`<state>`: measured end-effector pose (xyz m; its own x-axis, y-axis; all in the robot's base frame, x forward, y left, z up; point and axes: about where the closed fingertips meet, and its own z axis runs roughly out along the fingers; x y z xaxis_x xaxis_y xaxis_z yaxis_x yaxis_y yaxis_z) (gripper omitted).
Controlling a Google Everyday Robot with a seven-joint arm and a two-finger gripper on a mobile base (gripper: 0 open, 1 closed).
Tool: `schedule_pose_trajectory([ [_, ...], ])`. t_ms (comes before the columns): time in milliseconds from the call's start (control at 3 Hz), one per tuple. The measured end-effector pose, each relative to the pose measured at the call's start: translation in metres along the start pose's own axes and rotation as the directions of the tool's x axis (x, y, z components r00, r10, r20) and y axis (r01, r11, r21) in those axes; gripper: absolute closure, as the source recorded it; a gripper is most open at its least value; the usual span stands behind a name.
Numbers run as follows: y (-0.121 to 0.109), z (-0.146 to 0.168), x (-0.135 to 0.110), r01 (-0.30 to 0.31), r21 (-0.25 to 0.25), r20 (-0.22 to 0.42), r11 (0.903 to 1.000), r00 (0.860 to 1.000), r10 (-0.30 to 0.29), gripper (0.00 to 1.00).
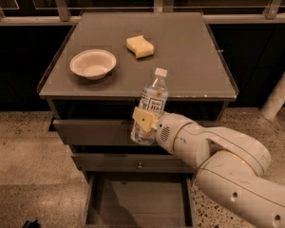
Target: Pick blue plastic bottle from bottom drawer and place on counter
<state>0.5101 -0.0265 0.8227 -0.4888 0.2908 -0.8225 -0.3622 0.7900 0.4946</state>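
While before counter (190, 56), hand (144, 123) around bottle (153, 100)

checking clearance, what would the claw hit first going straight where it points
The claw, holding the blue plastic bottle before the upper drawers, points left; the way looks free, though depth is unclear.

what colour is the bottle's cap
White cap, camera view; the hand holds the blue plastic bottle at the front edge of the counter.
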Motion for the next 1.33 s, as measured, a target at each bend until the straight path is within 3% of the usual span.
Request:
schedule_pose_trajectory([
  [667, -0.012, -0.015, -0.076, 0.033, -0.052, 0.086, 0.9981, 0.996, -0.029, 1.0],
  [1000, -0.02, -0.017, -0.109, 0.093, -0.064, 0.098, 0.9936, 0.991, -0.086, 1.0],
  [1333, -0.03, -0.016, -0.139, 0.216, -0.111, 0.118, 0.9701, 0.972, -0.203, 1.0],
])
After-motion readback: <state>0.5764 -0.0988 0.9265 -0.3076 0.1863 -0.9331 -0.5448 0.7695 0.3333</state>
